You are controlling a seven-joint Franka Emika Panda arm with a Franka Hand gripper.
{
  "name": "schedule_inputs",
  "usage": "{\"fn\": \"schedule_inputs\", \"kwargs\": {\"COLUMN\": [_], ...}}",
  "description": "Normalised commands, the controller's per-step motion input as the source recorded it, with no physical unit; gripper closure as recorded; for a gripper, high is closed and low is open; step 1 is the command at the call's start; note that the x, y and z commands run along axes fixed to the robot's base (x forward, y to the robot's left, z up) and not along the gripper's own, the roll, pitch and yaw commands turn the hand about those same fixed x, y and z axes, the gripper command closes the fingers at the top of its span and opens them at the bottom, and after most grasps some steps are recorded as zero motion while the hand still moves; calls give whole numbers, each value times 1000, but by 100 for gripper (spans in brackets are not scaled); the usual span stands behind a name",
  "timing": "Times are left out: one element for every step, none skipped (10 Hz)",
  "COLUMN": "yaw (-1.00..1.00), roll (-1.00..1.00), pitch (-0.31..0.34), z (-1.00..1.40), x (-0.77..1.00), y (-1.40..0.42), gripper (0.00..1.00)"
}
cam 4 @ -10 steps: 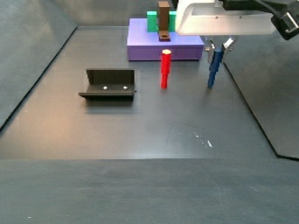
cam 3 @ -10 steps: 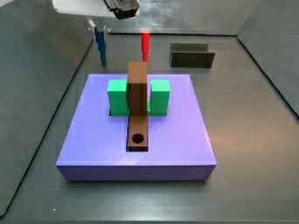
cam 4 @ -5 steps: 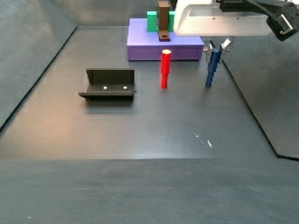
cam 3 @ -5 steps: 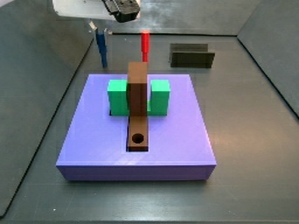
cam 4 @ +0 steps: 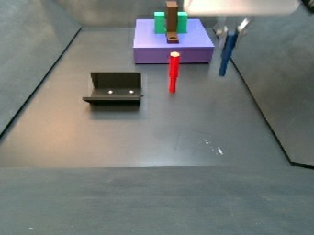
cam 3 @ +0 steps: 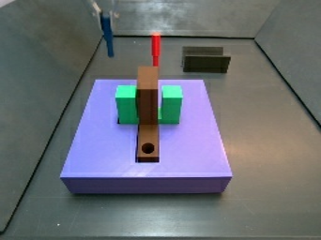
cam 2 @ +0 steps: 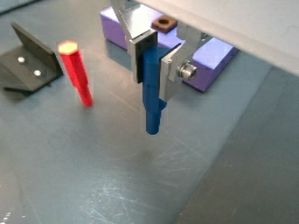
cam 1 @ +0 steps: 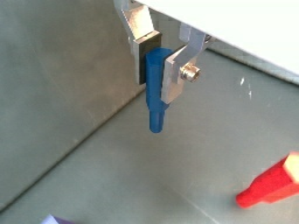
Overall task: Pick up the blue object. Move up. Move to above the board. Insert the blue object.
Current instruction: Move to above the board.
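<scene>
Lift step in hand: gripper (cam 2: pixel 156 63) fingers clamped on the blue peg (cam 2: pixel 151 92), hanging clear of the floor at upper left of a side view (cam 3: pixel 108 39); next, carry it over the brown board's (cam 3: pixel 148 117) hole (cam 3: pixel 149 148).

A smooth, matt blue plastic-looking cylindrical peg (cam 2: pixel 151 87) is clamped between the brushed silver metal plates of the tool (cam 2: pixel 156 59) above a dull grey floor (cam 4: pixel 160 156) with faint sheen.
</scene>
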Motion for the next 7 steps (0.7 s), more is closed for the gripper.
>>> {"fn": "schedule_inputs", "kwargs": {"yaw": [0,-4,0,2,1,3,5], "roll": [0,-5,13,19,15,15,19], "pitch": [0,20,3,-3,73,100,76], "z": [1400,1400,1400,1400,1400,671,185], "x": [0,-18,-72,-28,74,58,27], "y": [0,-6,-3,-1,5,-1,-5], "gripper": [100,100,100,100,100,100,100]}}
